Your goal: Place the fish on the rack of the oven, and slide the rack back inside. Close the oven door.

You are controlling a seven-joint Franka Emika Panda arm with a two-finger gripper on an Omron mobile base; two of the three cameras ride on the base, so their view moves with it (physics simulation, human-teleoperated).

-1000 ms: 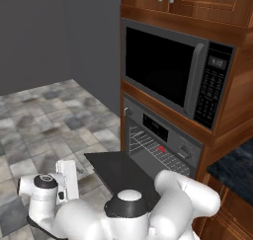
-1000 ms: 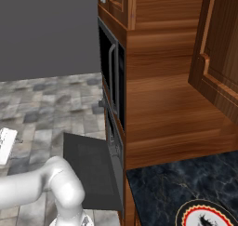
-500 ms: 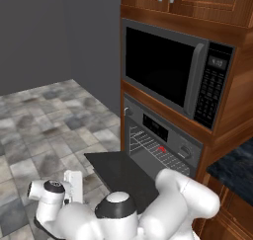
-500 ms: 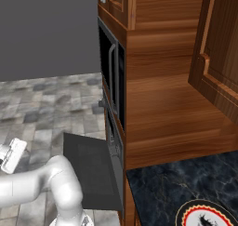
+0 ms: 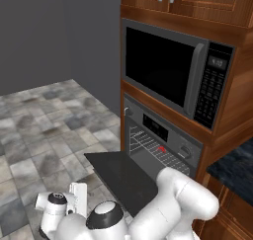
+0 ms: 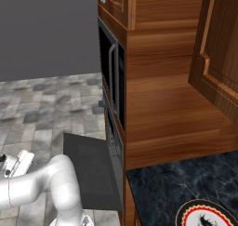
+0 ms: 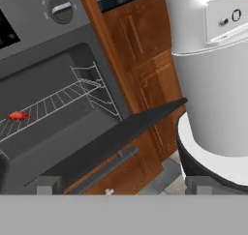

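Note:
The grey oven (image 5: 163, 130) stands below a microwave, and its dark oven door (image 5: 123, 177) hangs open and flat. Inside the cavity the wire rack (image 7: 58, 103) carries the small red fish (image 7: 18, 115), which is also a red spot on the rack (image 5: 161, 148). My gripper (image 7: 123, 188) is open, its two tips wide apart with nothing between them. It hangs low over the floor, out in front of the door's free edge (image 7: 111, 137) and apart from it. The hand (image 5: 74, 200) sits at the lower left, and at the left edge from the other side (image 6: 18, 162).
A black-windowed microwave (image 5: 173, 71) sits above the oven in wooden cabinetry. To the oven's right are wooden cabinet doors (image 7: 145, 69) and a dark counter with a round plate (image 6: 204, 216). Grey tiled floor (image 5: 44, 125) stretches left of the door.
The arm has bent down, and the hand has sunk lower toward the floor and a little nearer the door. The door, rack and fish have not moved.

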